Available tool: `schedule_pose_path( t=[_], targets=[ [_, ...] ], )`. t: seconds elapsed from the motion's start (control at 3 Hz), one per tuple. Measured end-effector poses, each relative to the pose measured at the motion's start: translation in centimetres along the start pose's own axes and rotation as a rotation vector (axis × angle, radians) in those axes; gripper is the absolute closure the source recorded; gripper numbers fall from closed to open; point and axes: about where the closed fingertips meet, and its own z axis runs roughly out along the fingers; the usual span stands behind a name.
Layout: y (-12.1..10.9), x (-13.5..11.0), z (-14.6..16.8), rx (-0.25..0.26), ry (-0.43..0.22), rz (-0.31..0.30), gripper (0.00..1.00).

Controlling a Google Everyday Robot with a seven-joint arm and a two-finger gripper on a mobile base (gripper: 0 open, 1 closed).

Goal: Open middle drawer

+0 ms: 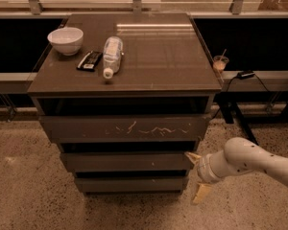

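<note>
middle drawer (127, 161), second front down in the bench (163, 56), looks not yet drawn out. my claw (197, 175) is spread at its right end, with the upper finger (192, 157) at the top corner. i judge this the approach step; next i must catch that edge and pull outward.

The pale arm (259, 162) reaches in from the right edge, low down. Its gripper (194, 176) points left, fingers (201, 193) spread wide, one above the other.
</note>
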Motion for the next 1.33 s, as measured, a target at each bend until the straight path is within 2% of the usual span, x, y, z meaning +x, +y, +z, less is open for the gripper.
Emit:
schedule_pose_path(
  t=[0.33,0.67,1.0,1.33],
  targets=[
    [-3.1,3.1,2.4,0.053,0.048,0.135,0.00],
    [-5.8,2.9,4.4,0.049,0.075,0.133,0.00],
    [-8.8,2.4,6.4,0.053,0.107,0.103,0.00],
    [-9.6,2.9,7.7,0.059,0.138,0.105,0.23]
  ],
)
